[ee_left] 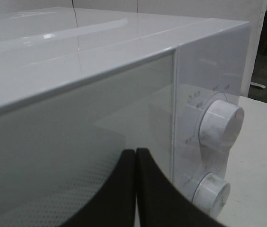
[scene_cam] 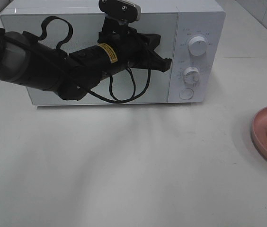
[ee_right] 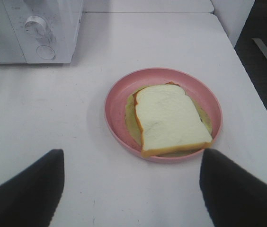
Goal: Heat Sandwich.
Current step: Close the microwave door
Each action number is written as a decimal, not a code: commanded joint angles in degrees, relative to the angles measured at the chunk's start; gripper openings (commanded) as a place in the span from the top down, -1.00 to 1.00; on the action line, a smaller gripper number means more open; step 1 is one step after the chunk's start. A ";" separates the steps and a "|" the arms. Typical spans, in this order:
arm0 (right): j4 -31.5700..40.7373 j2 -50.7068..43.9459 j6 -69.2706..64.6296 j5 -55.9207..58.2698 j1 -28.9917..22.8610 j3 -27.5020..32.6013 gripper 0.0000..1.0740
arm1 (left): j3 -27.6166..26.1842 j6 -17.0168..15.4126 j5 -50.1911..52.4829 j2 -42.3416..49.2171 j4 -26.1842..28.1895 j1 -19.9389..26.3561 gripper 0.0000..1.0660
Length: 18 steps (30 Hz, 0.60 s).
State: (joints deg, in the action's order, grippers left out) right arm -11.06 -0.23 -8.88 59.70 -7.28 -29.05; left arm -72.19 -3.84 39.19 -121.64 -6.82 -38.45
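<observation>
The sandwich (ee_right: pixel 171 120) looks soft and light, easily crushed; lifting its pink plate (ee_right: pixel 117 92) by the rim seems safer. The right gripper (ee_right: pixel 131 189) hangs wide; the left gripper (ee_left: pixel 137 189) is pinched closed, empty.

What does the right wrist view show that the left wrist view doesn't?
Only the right wrist view: the whole sandwich lying on the pink plate, framed by the right gripper with its jaws wide apart. Only the left wrist view: the left gripper shut, close to the microwave door. Both share the microwave and its lower knob.
</observation>
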 commanded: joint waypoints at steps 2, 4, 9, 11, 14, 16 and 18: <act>-0.23 -1.55 0.00 -0.17 0.40 0.06 -0.42 | -2.29 -0.34 0.00 -0.86 5.79 2.81 0.99; -0.23 -1.55 0.00 -0.17 0.40 0.06 -0.42 | -2.29 -0.34 0.00 -0.86 4.98 2.64 0.99; -0.23 -1.55 0.00 -0.17 0.40 0.06 -0.42 | -2.29 -0.57 0.00 -0.86 4.07 2.64 0.99; -0.23 -1.55 0.00 -0.17 0.40 0.06 -0.42 | -2.23 -0.57 0.00 -0.86 4.07 2.64 0.99; -0.23 -1.55 0.00 -0.17 0.40 0.06 -0.42 | -2.23 -0.57 0.00 -0.86 4.07 2.64 0.99; -0.23 -1.55 0.00 -0.17 0.40 0.06 -0.42 | -2.12 -0.57 0.00 -0.80 3.90 2.64 0.99; -0.23 -1.55 0.00 -0.17 0.40 0.06 -0.42 | -1.49 -0.57 0.00 -0.40 3.84 2.64 0.99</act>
State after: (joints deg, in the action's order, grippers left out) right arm -11.06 -0.23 -8.88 59.70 -7.28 -29.05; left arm -72.36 -3.95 39.19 -121.87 -7.05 -38.62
